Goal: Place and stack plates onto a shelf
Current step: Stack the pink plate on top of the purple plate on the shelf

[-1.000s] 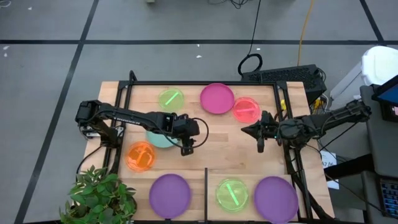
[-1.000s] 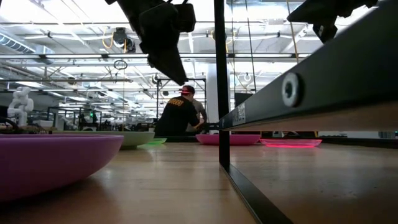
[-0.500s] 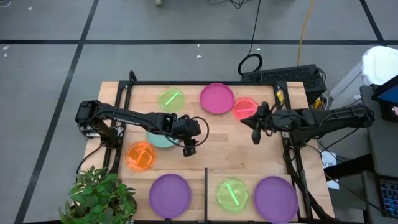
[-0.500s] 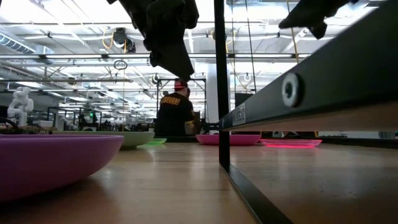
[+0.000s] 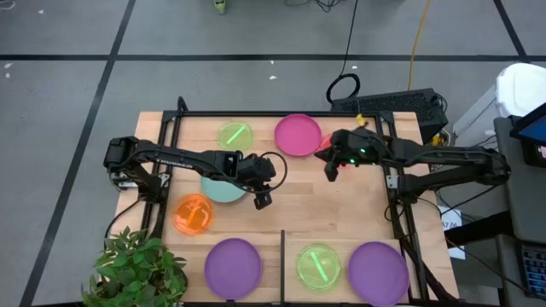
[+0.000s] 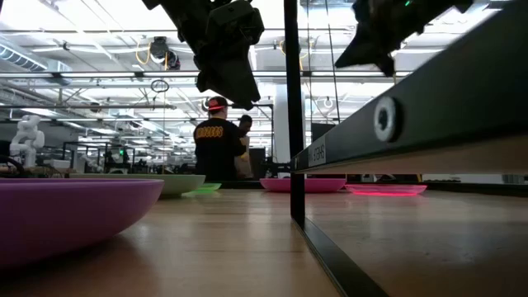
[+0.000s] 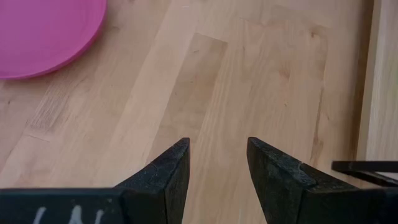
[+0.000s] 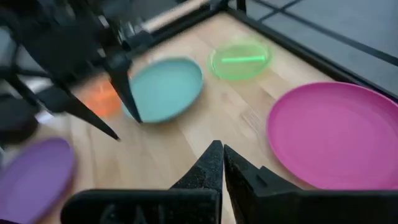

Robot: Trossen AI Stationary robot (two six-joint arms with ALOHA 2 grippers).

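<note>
My left gripper (image 5: 261, 201) (image 7: 217, 146) hangs open over bare wood mid-table, nothing between its fingers, beside the pale teal plate (image 5: 220, 189). My right gripper (image 5: 328, 173) (image 8: 222, 149) is shut and empty, above the table next to the magenta plate (image 5: 298, 135) and over the red-pink plate (image 5: 327, 150), which its arm partly hides. A green plate (image 5: 235, 135) lies flat at the far side and an orange plate (image 5: 194, 213) at the left. At the near edge lie a purple plate (image 5: 232, 266) on the table and, on the shelf, a green plate (image 5: 318, 264) and another purple plate (image 5: 377, 271).
A thin black divider bar (image 5: 282, 260) stands on the near part, between the purple plate and the green one. A black frame (image 5: 256, 113) rims the table. A potted plant (image 5: 136, 269) sits at the near left corner. People stand in the room beyond (image 6: 216, 148).
My right gripper has swung from near the table's right edge toward the left and the far edge, ending beside the magenta plate, still shut. My left gripper has stayed in place and rolled a little about its own axis. No plate has moved.
</note>
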